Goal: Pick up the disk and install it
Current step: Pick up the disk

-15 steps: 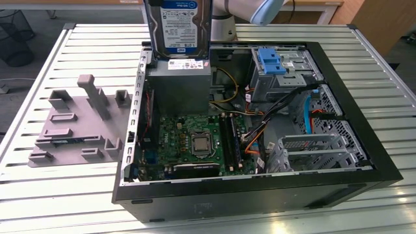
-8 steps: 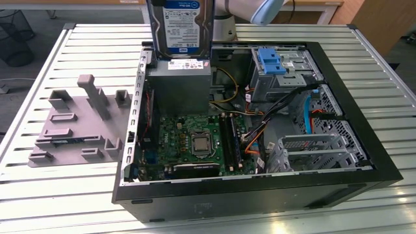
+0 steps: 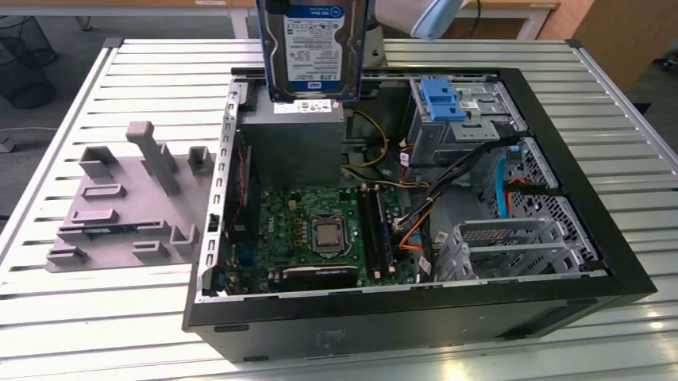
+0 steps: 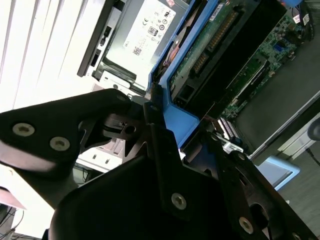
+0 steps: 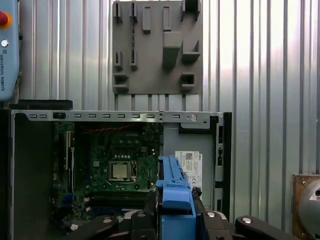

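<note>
pose: your gripper (image 5: pixel 175 217) points down over the open computer case (image 3: pixel 593 262) | fingers: clamped on the disk (image 3: pixel 313 48) by its blue bracket | disk: upright, above the grey box (image 3: pixel 291 139)

Disk (image 3: pixel 313 48): flat, rectangular, silver-bodied, with a white-and-blue label facing the exterior view. Framed along the edges by a blue plastic bracket. Upright on edge, raised off the table, over the grey metal box (image 3: pixel 291 143) inside the open computer case (image 3: pixel 593 262). Lower edge near that box; contact not discernible. Green circuit-board underside (image 4: pixel 210 45) exposed in the second wrist view, with the blue bracket end clamped in the gripper (image 4: pixel 175 127). Seen edge-on in the first wrist view, blue bracket end (image 5: pixel 175 192) toward the camera.
</note>
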Robot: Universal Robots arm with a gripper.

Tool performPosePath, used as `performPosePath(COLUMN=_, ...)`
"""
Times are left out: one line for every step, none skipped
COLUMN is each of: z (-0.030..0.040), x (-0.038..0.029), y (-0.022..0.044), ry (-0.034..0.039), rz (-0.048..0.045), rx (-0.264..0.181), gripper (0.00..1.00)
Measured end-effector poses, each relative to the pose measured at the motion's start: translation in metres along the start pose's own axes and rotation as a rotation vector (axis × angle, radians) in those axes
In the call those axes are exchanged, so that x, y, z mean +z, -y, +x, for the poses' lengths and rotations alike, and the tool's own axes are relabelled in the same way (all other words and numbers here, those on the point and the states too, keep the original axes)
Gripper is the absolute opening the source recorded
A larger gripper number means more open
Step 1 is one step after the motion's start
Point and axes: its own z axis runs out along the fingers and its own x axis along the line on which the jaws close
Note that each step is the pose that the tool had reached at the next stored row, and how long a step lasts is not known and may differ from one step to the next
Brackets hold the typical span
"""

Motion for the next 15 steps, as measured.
performPosePath(z=0.0033, x=0.0004, y=0.0000, ry=0.0002, rz=0.0001, rx=0.000, gripper=0.36)
performPosePath(z=0.0068, x=0.0007, y=0.0001, ry=0.0001, rz=0.0000, rx=0.000, gripper=0.36)
performPosePath(z=0.0107, x=0.0011, y=0.0001, ry=0.0000, rz=-0.0001, rx=0.000, gripper=0.36)
performPosePath(z=0.0143, x=0.0015, y=0.0001, ry=0.0001, rz=0.0000, rx=0.000, gripper=0.36)
performPosePath(z=0.0180, x=0.0019, y=0.0002, ry=0.0002, rz=0.0001, rx=0.000, gripper=0.36)
performPosePath(z=0.0216, x=0.0022, y=0.0003, ry=0.0000, rz=-0.0001, rx=0.000, gripper=0.36)
performPosePath(z=0.0250, x=0.0027, y=0.0003, ry=0.0001, rz=0.0000, rx=0.000, gripper=0.36)
performPosePath(z=0.0278, x=0.0031, y=0.0003, ry=0.0002, rz=0.0001, rx=0.001, gripper=0.36)
performPosePath(z=0.0295, x=0.0033, y=0.0014, ry=0.0002, rz=0.0000, rx=0.000, gripper=0.36)
performPosePath(z=0.0303, x=0.0036, y=0.0039, ry=0.0002, rz=0.0001, rx=0.000, gripper=0.36)
performPosePath(z=0.0307, x=0.0037, y=0.0077, ry=0.0001, rz=0.0000, rx=0.000, gripper=0.36)
performPosePath(z=0.0308, x=0.0038, y=0.0121, ry=-0.0001, rz=-0.0001, rx=0.001, gripper=0.36)
performPosePath(z=0.0309, x=0.0039, y=0.0166, ry=0.0000, rz=0.0000, rx=0.001, gripper=0.36)
performPosePath(z=0.0310, x=0.0041, y=0.0209, ry=0.0000, rz=0.0000, rx=0.000, gripper=0.36)
performPosePath(z=0.0311, x=0.0043, y=0.0250, ry=0.0001, rz=0.0000, rx=0.000, gripper=0.36)
